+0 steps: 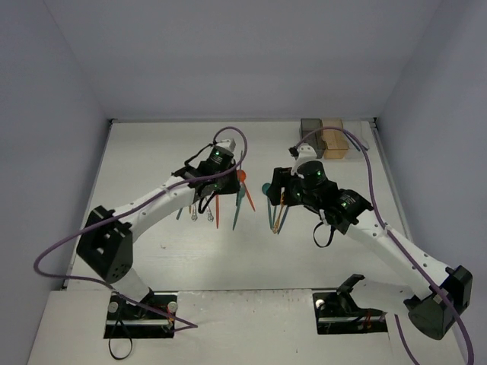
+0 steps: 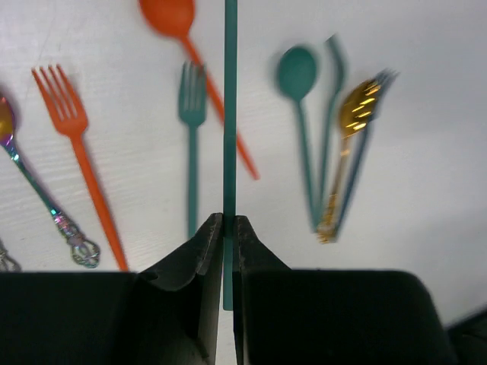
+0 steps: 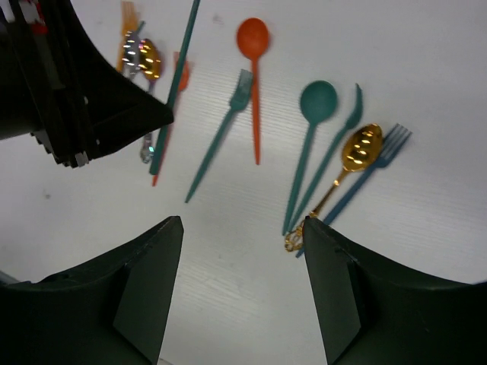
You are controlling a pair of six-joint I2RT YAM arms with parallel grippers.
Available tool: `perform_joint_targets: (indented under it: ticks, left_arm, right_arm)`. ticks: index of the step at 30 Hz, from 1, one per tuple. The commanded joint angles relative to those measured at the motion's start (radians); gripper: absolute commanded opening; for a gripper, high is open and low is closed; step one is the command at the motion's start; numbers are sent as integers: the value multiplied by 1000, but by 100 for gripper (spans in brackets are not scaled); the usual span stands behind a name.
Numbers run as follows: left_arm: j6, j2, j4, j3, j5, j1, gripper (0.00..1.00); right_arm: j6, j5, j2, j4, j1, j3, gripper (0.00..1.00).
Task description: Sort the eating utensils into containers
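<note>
**Left gripper pinches a teal chopstick**

The left gripper (image 2: 228,222) has its two black fingers (image 2: 199,251) squeezed tight on a teal chopstick (image 2: 230,114). The long, thin stick points straight out from between the fingers. It is up off the white table (image 3: 426,61).

The right gripper (image 3: 242,224) holds nothing. Its fingers (image 3: 152,266) stand wide apart above the table.

The other eating things lie on the table in the middle. An orange spoon (image 3: 256,91) and a teal fork (image 3: 221,137) lie close together. To their right is a small bunch: a teal spoon (image 3: 308,144), a shiny gold spoon (image 3: 346,167) and a blue fork (image 3: 373,163), all touching or just beside each other. In the left wrist view, an orange fork (image 2: 80,167) and a rainbow metal spoon (image 2: 38,190) lie on the other side of the chopstick.

The dark grey bin (image 1: 310,128) and the tan bin (image 1: 335,141) sit side by side at the far right of the table, well apart from both grippers.
</note>
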State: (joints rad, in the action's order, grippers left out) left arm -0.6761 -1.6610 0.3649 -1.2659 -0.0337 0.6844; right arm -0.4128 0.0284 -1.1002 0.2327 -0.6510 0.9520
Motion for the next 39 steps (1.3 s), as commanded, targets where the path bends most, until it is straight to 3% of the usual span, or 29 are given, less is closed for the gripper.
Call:
perform_joint_targets:
  ticks: [1,9,19,22,36,38,39]
  left_arm:
    - [-176,158,-202,-43,-85,-16,0]
    - [-419,194,-441,-17,-158,-13,0]
    - [-492,211,-483,-10,-157,0,0]
    - [-496,211,-483,-2,-158,5,0]
    - [-515,206,-484,17,-171,10,0]
    - [-511,212,-483,33,-166,10,10]
    - [-508,217,-483,43,-162,8,23]
  right_arm:
    - [37,-67,-35,-85,-38,115,62]
    - [62,-82,-115,-148,-52,205,62]
    - [82,-64,-161,-178,-55,224,57]
    - [82,-50,-159,-191,-55,222,51]
    - [106,10,-151,-197,-55,213,1]
    - [111,29,-145,-195,-54,207,0]
    - [115,36,-142,-193,-52,201,0]
